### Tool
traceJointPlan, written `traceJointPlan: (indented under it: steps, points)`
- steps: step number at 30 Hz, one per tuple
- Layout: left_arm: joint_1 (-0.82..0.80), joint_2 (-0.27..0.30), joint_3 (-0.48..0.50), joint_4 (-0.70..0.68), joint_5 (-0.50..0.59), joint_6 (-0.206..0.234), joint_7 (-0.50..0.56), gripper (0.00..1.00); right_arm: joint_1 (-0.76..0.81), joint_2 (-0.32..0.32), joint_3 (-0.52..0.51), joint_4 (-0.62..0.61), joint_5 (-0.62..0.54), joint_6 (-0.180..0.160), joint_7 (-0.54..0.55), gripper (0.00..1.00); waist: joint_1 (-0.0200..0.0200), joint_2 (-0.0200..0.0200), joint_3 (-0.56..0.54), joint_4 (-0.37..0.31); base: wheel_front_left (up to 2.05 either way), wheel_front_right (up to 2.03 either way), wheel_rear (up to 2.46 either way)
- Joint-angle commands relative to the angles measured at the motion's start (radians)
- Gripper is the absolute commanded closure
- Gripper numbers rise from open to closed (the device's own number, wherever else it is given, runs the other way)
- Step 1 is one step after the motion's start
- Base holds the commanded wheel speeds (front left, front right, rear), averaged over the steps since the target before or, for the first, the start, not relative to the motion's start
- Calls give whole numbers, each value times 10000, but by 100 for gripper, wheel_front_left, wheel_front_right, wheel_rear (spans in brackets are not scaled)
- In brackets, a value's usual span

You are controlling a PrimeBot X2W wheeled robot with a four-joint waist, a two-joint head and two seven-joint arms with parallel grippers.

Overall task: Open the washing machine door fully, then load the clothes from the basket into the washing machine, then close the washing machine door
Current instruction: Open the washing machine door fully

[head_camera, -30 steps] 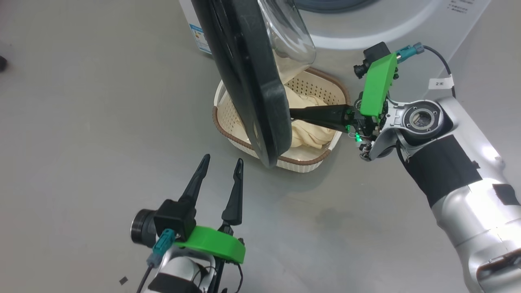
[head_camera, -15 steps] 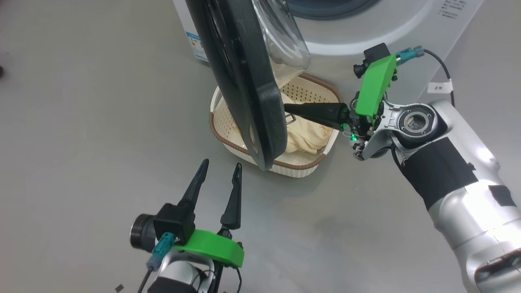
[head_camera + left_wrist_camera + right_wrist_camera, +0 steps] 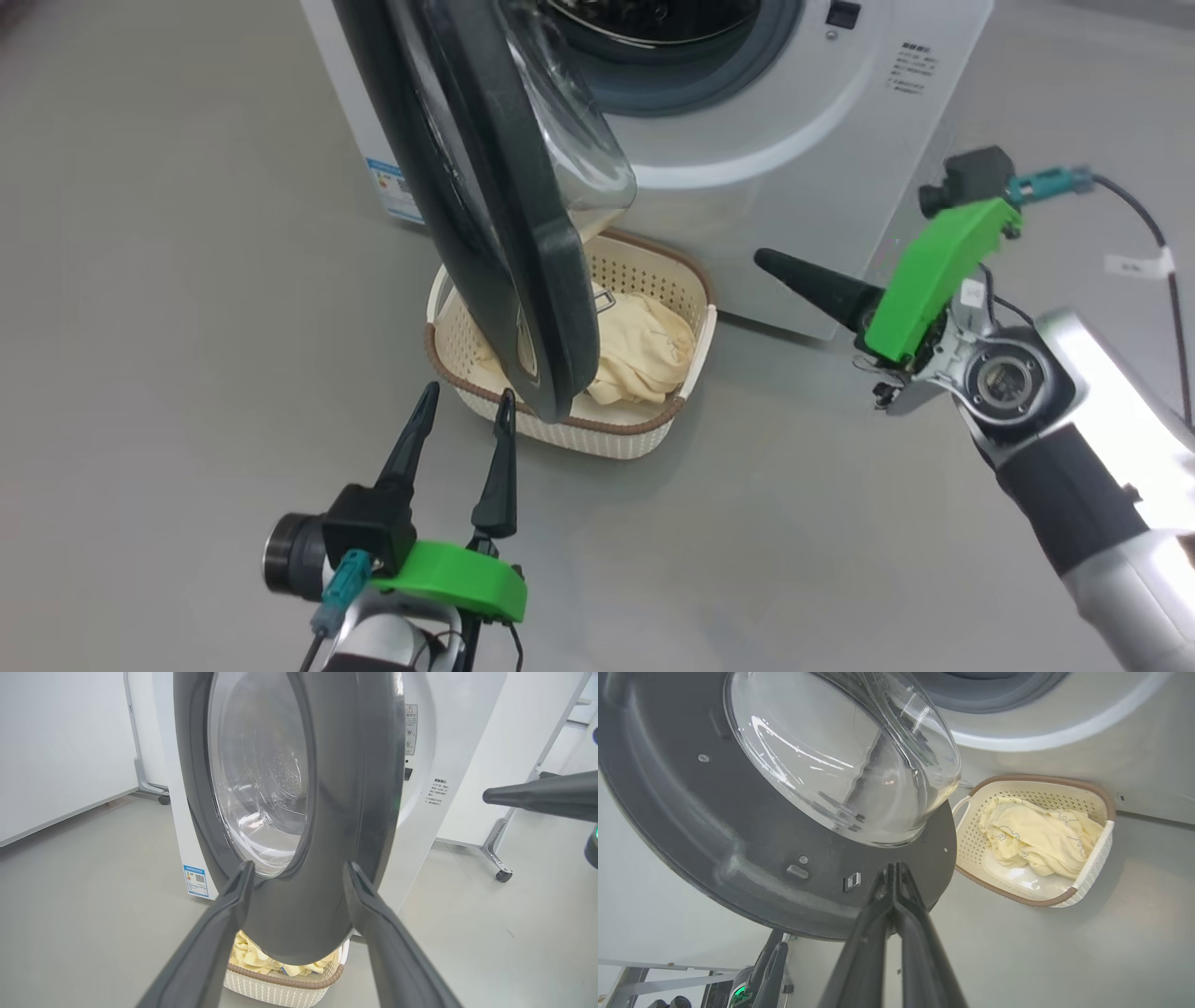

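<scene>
Seemingly mid door-opening: door (image 3: pixel 523 233) overhangs basket (image 3: pixel 579 443); left jaws open, right jaws closed, empty; next, push it wider.

No wording is legible. The washing machine (image 3: pixel 794 187) has a blue label (image 3: pixel 196 880) with a QR code low on its front, a small block of print (image 3: pixel 913 67) beside the opening, and a warning sticker (image 3: pixel 410 728) with a triangle sign. A white tag (image 3: pixel 1134 264) on a cable (image 3: pixel 1173 308) is blurred.

The washing machine door (image 3: pixel 546 280), a black ring with bulging glass, stands open from the white washing machine (image 3: pixel 794 121), partly over the cream basket (image 3: pixel 579 439) on the floor (image 3: pixel 187 327), where pale yellow clothes (image 3: pixel 644 350) lie crumpled
</scene>
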Motion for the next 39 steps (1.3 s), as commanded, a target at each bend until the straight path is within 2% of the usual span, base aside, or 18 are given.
traceJointPlan:
  steps: [1,8,13,20,30,32,39]
  points:
    - [-5,102,410,-329,107,-15,-69,0,94,-56,17,-436,-67,37,-313,100,0,-1,-259,-254,0,0,0]
    - [178,102,750,-268,439,-185,-69,0,1389,-1300,950,-1593,-1898,37,-3170,100,0,-1,-749,-806,0,0,0]
    - [369,102,1033,-217,585,-261,-69,0,2161,-1725,1021,-1678,-2614,37,-5027,100,0,-1,-1127,-1188,0,0,0]
    - [951,102,1748,-336,736,-274,-69,0,3361,-1593,508,-1573,-3129,37,-6733,100,0,-1,-1592,-1784,0,0,0]
    - [1299,102,2209,-462,869,-403,-69,0,4320,-1002,-997,-1291,-5120,37,-7296,100,0,-1,-1685,-2485,0,0,0]
    - [1322,102,2241,-472,861,-408,-69,0,4508,-831,-1312,-1240,-5636,37,-7322,0,0,-1,-1695,-2569,0,0,0]
    - [1397,102,2313,-474,848,-413,-69,0,4971,-217,-2036,-1343,-6648,37,-7362,0,0,-1,-1738,-2756,0,0,0]
